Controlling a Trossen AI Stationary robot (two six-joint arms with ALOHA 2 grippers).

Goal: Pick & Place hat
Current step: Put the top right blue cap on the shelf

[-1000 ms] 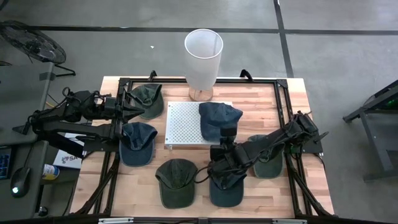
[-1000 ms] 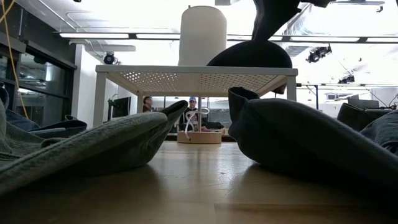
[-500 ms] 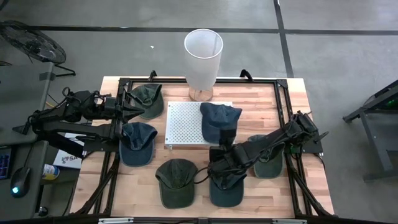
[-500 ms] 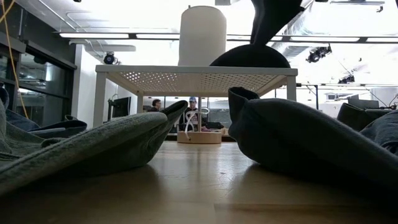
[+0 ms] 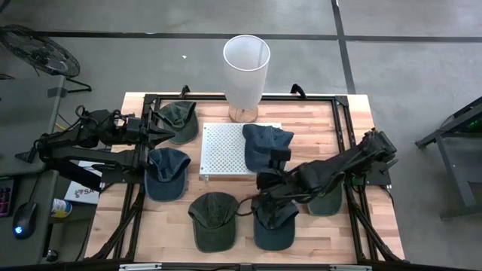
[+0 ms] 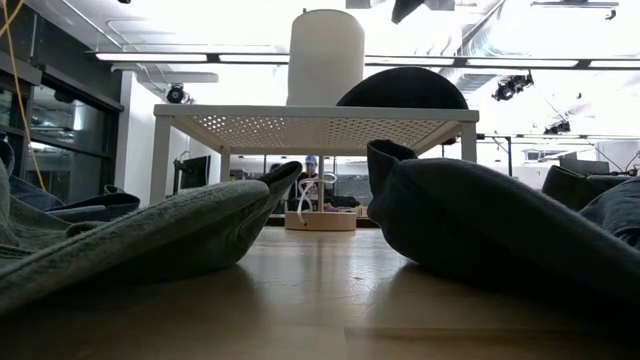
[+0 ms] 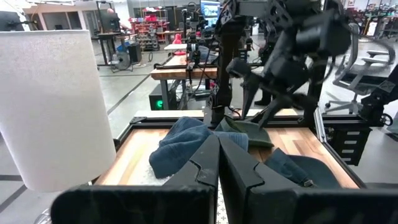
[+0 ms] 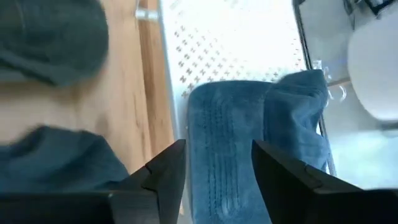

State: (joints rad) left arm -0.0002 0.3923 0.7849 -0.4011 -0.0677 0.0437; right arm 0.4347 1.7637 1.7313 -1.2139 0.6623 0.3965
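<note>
Nearest you, 2 caps lie on the wooden table [image 5: 226, 184], and your right gripper [image 5: 265, 181] hangs just behind them with its fingers spread and empty. Beyond it the blue hat [image 5: 265, 145] rests on the white perforated platform [image 5: 222, 147]. At the far left, your left gripper [image 5: 167, 129] waits with fingers pressed together beside a green cap [image 5: 179, 120].

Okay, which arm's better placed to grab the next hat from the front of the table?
The right. Its open pincer hangs behind the blue hat at the table's front, having let go of the cap on the white platform. The left pincer is shut, parked at the far left.
</note>
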